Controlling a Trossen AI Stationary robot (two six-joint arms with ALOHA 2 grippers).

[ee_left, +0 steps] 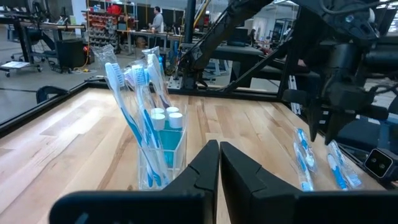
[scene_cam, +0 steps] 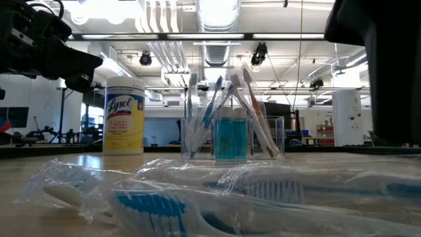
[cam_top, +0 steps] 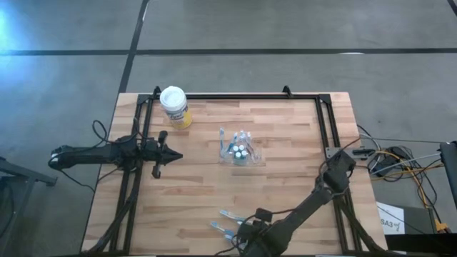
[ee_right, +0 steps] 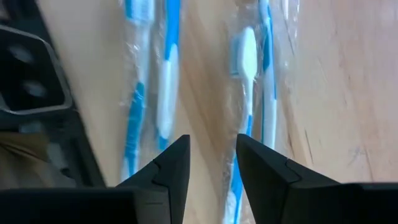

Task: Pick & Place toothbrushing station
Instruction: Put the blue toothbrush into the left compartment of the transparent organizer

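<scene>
Two clear-wrapped blue-and-white toothbrush packs [cam_top: 225, 223] lie flat near the table's near edge; the right wrist view shows them as a left pack [ee_right: 149, 93] and a right pack [ee_right: 255, 81]. My right gripper [ee_right: 211, 162] points down just above them, open, its fingers a little above the wrappers. A clear holder [cam_top: 239, 148] stands mid-table with upright toothbrushes [ee_left: 134, 106] and small white-capped tubes [ee_left: 166, 116] inside. My left gripper [ee_left: 219, 168] waits shut at the table's left, level, pointing toward the holder.
A yellow canister with a white lid [cam_top: 175, 107] stands at the far left, behind the left gripper. A black frame [cam_top: 235, 96] runs along the far and side edges. Bare wood lies between the holder and the wrapped packs.
</scene>
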